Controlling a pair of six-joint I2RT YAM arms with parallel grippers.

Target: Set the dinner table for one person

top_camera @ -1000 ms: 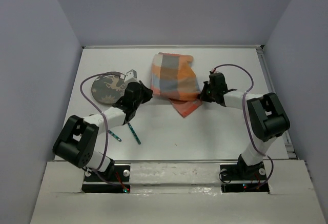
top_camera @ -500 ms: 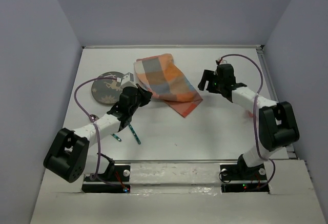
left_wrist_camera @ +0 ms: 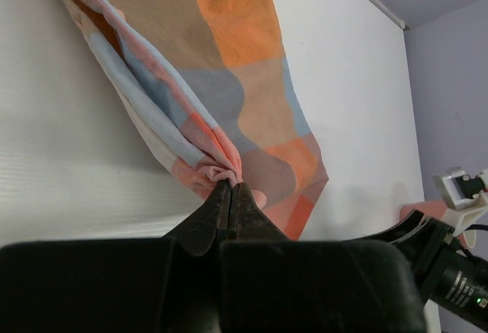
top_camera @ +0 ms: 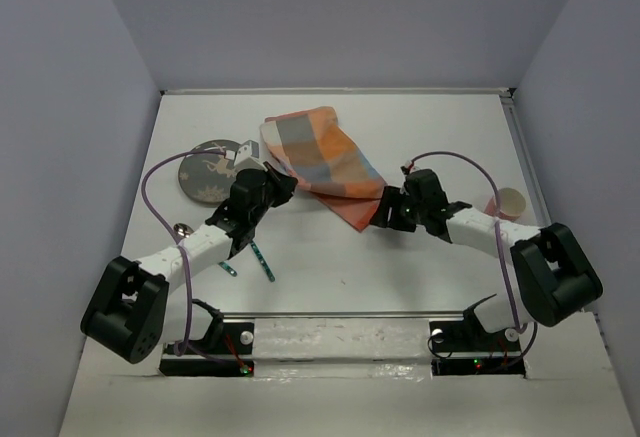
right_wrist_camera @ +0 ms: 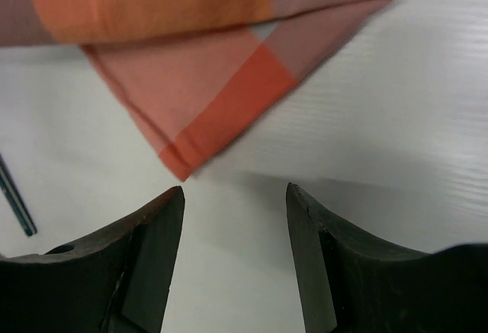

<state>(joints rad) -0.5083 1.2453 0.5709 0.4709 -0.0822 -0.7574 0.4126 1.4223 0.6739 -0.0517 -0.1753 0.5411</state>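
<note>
An orange-and-blue checkered cloth lies folded on the white dinner table, running from the back centre to a red corner near the middle. My left gripper is shut on the cloth's bunched left edge, and the left wrist view shows the fabric pinched at the gripper's tips. My right gripper stands open just right of the cloth's near corner. In the right wrist view that corner lies just ahead of the right gripper's left fingertip, with nothing between the jaws.
A dark patterned plate sits at the left, behind the left arm. Two pieces of teal-handled cutlery lie near the front left. A small pink cup stands near the right edge. Grey walls close the table in.
My right gripper let go of the cloth, swung up and away, then came back to the cloth's near corner, open. The left gripper dragged the cloth a little leftward.
</note>
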